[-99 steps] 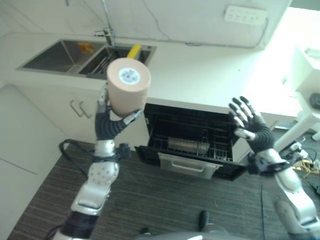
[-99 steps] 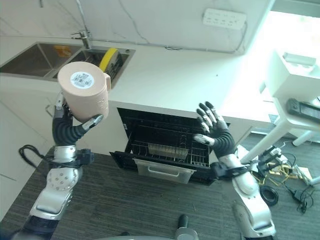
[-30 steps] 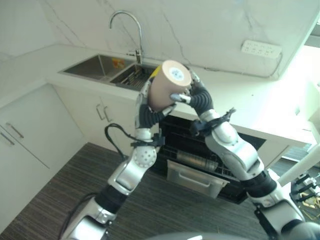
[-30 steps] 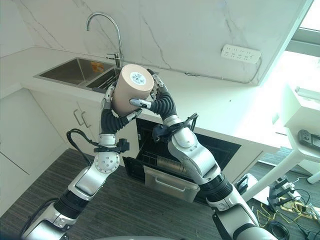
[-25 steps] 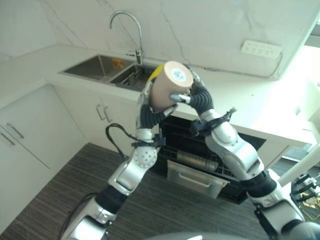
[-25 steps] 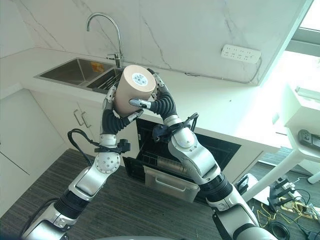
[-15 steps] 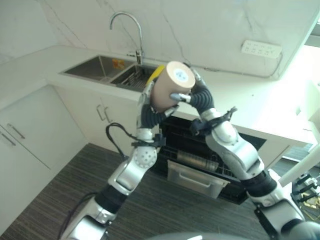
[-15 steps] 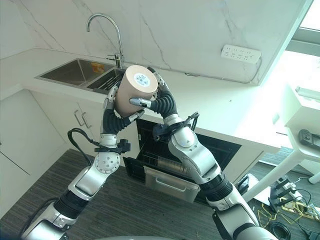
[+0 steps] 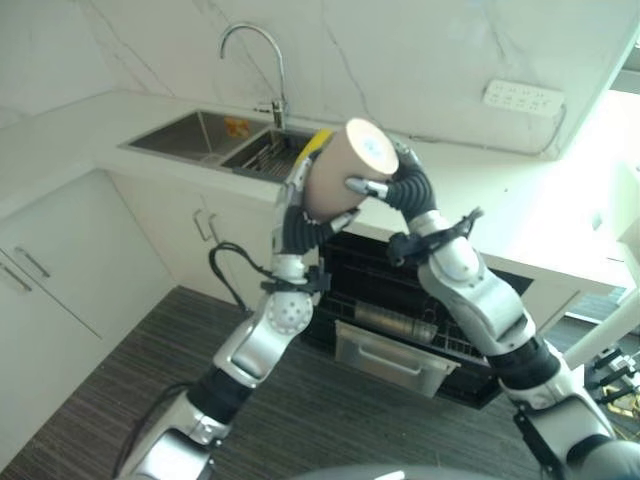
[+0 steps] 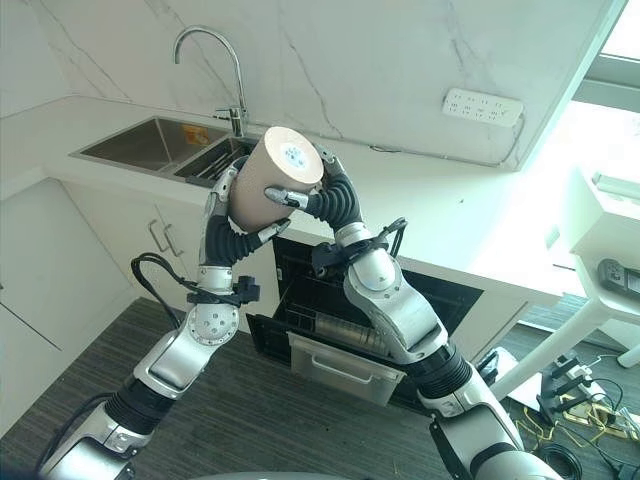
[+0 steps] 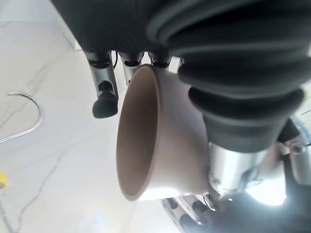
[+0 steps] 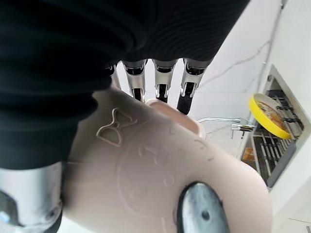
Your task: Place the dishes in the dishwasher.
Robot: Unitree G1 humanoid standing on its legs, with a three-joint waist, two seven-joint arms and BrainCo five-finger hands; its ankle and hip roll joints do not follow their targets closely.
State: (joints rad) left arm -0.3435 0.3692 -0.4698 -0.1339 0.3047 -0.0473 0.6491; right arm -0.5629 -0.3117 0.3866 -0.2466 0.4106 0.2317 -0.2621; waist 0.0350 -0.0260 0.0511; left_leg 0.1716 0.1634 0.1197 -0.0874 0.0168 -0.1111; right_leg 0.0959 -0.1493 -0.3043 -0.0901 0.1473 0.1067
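- While both arms are raised in front of the counter [image 10: 450,215], a tan cup [image 9: 340,182] is held up between the two hands, tilted, with its flat base turned up toward the camera and its mouth facing down and to the left.
- The left hand [image 9: 297,222] grips the cup from below and the left, fingers curled up along its side and thumb against the lower wall.
- In the left wrist view the cup's [image 11: 155,145] open rim is seen close up, with dark-tipped fingers [image 11: 104,99] past its far edge.
- The right hand [image 10: 335,205] clasps the cup from the right, thumb [image 10: 290,196] pressed on the wall near the base and fingers wrapped over the far side.
- In the right wrist view the thumb tip [image 12: 201,213] lies on the cup's [image 12: 160,170] side, and the fingers [image 12: 187,94] reach over its edge.
- Below the hands the dishwasher [image 10: 400,290] stands open under the counter, its rack [image 9: 400,325] pulled out and something metallic lying in it.
- To the left is a double sink [image 10: 165,145] with a curved tap [image 10: 215,55]; a yellow dish [image 12: 269,116] stands in the sink's rack.
- A white socket strip [image 10: 482,105] is on the marble wall.
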